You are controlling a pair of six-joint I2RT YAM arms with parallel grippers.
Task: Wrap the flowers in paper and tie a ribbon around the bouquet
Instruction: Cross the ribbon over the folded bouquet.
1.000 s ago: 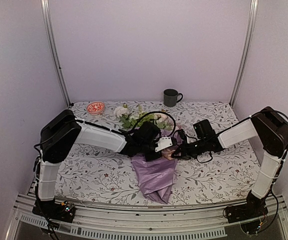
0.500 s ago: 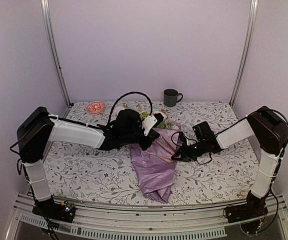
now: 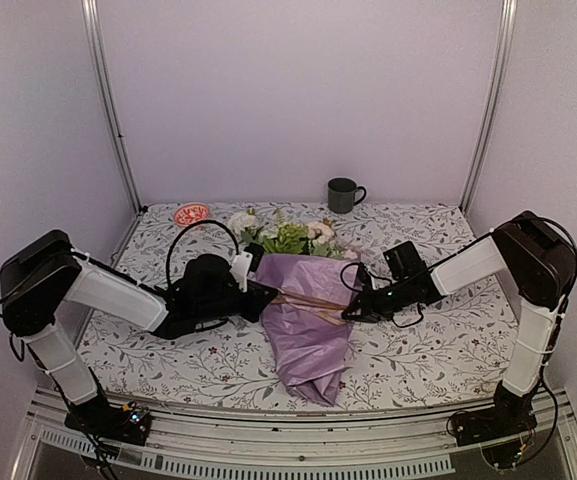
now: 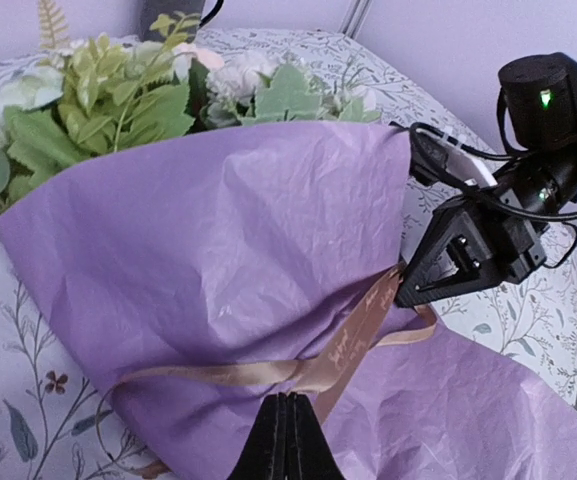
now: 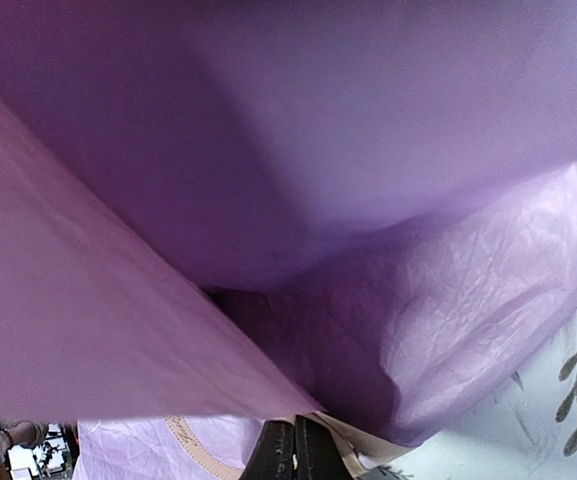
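The bouquet lies mid-table: lilac paper [image 3: 308, 325] wrapped as a cone around the flowers [image 3: 286, 236], whose blooms stick out at the far end. The beige ribbon [image 3: 313, 299] runs across the cone's middle. My left gripper [image 3: 270, 292] sits at the cone's left edge, shut on the ribbon [image 4: 228, 374] where two strands meet at its tips [image 4: 286, 402]. My right gripper [image 3: 349, 312] is at the cone's right edge, also shut on the ribbon [image 5: 190, 447], its tips [image 5: 294, 428] tucked under a fold of paper [image 5: 368, 150]. Flowers [image 4: 128, 95] and the right gripper [image 4: 402, 298] show in the left wrist view.
A dark green mug [image 3: 344, 194] stands at the back centre-right. A small red patterned dish [image 3: 192, 213] sits at the back left. The floral table cloth [image 3: 438, 350] covers the table. Purple walls and metal posts close in the sides and back.
My left arm has swung from over the bouquet out to the left and lower, drawing the ribbon across the paper and uncovering the flowers. The right gripper has hardly moved.
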